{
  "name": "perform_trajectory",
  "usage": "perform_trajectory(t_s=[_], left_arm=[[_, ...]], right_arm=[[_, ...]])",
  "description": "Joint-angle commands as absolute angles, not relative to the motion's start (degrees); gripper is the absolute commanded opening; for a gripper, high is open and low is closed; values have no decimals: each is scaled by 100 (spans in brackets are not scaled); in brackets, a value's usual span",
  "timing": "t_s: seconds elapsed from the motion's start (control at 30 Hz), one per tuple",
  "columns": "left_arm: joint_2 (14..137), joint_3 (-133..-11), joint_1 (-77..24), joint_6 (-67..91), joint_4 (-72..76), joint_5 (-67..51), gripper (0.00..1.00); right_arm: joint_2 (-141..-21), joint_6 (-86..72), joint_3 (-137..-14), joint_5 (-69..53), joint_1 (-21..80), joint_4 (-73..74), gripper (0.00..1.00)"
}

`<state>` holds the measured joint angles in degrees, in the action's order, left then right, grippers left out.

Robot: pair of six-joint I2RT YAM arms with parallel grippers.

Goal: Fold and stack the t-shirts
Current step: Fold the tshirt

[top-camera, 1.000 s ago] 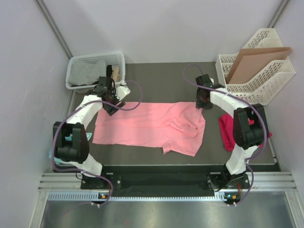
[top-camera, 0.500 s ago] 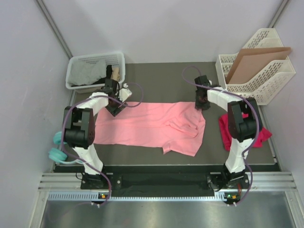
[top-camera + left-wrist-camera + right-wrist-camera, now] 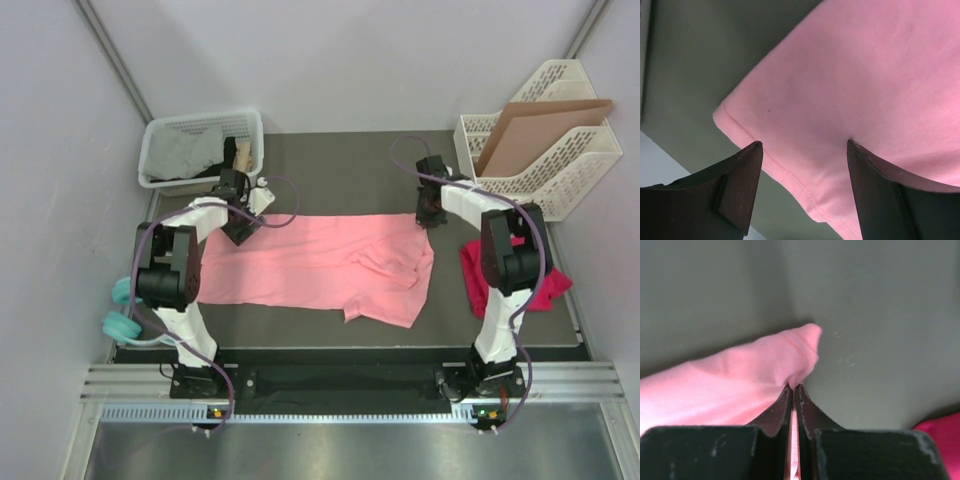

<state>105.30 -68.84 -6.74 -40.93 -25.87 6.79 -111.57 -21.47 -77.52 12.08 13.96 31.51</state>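
Note:
A salmon-pink t-shirt (image 3: 320, 266) lies spread across the dark table, one sleeve folded over near its middle. My left gripper (image 3: 240, 226) stands open over the shirt's far left corner (image 3: 740, 120), its fingers (image 3: 742, 185) straddling the hem. My right gripper (image 3: 428, 212) is shut on the shirt's far right corner (image 3: 800, 347), with pink cloth pinched between the jaws. A magenta-red t-shirt (image 3: 480, 272) lies crumpled at the right, partly hidden behind my right arm; its edge (image 3: 940, 427) shows in the right wrist view.
A white basket (image 3: 160, 135) with grey cloth stands at the back left. A white file rack (image 3: 560, 185) holding a brown cardboard sheet (image 3: 530, 125) stands at the back right. Teal headphones (image 3: 122, 310) lie at the left table edge.
The right gripper has closed onto the shirt's far right corner. The left arm has swung in over the far left corner, its jaws narrowing slightly.

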Motion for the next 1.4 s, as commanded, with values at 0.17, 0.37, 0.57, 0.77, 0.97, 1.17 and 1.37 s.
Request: perform_trajectory(t_s=[0.17,0.37,0.57,0.77,0.97,1.17,1.37], left_arm=[[10494,-6408,-457,-4289,-2206,765,71],[10389,-6451,-413,-4237,-2241,704,71],[9967,-6846,-413,-4043,-2548,466,72],[9405,-6777,-404,-3850,-2865,115,72],[8834,-6364,-413,-3885,-3216,26,73],[8481,-5740,-457,-3929,-3182,-176,73],[8762,-5450,-466,-3832,-3006,-53,72]], right_arm=[[-11390,-2030,-8568,1661,932,3445,4],[-11304,-1995,-8640,1941,940,3735,69],[-9970,-2101,-7929,1969,1203,3524,75],[-9168,-2161,-6936,1231,2170,3375,71],[-9105,-2417,-6136,774,2496,2980,70],[-9535,-2435,-6073,712,2487,2839,68],[-9642,-2618,-6038,1317,2382,3102,68]])
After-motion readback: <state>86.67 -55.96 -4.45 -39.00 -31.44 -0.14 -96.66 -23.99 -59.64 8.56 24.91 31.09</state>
